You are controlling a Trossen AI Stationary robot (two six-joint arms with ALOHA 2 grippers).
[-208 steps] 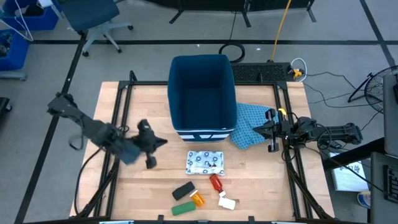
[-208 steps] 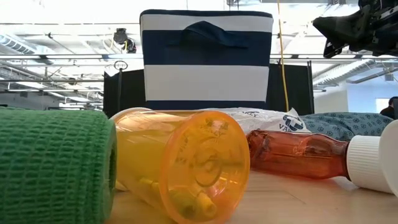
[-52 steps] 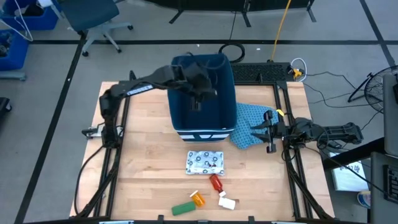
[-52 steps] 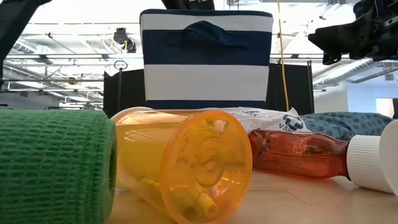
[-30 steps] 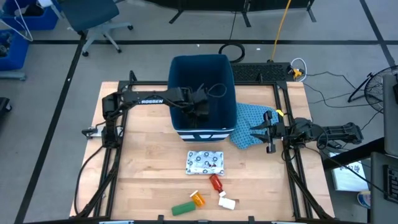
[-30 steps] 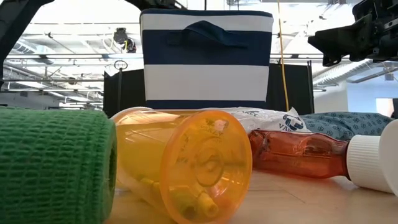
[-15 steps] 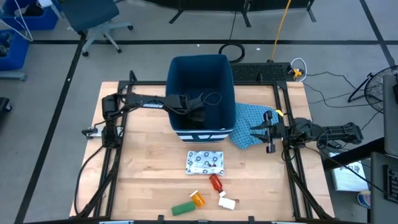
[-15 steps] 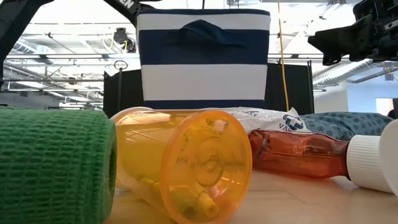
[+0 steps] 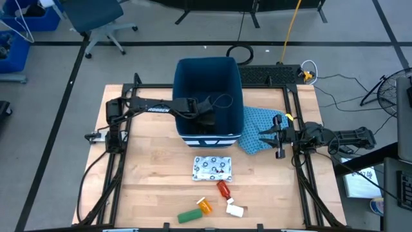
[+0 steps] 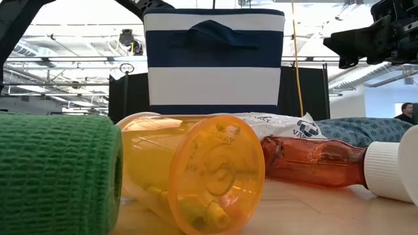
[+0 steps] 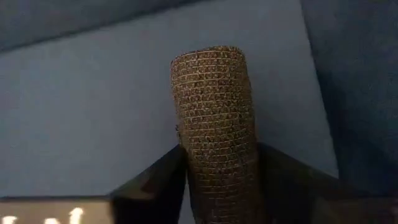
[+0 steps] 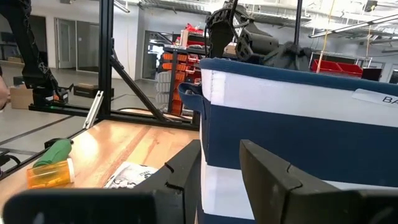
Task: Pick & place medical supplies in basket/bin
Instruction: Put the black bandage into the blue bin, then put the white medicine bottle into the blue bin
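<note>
Fingers of my left gripper (image 11: 214,186) pinch the brown bandage roll from both sides; it stands up between them, inside the bin (image 9: 187,84), over the bin's floor. From above, my left arm reaches over the bin's left wall, gripper down near the front wall. Right gripper (image 12: 217,168) waits at the table's right edge beside the blue cloth (image 9: 257,129), fingers spread. Packet (image 9: 212,168), red bottle (image 9: 223,189), orange vial (image 9: 204,205), green bandage roll, white piece (image 9: 235,209) lie on the table (image 9: 148,180) before the bin.
</note>
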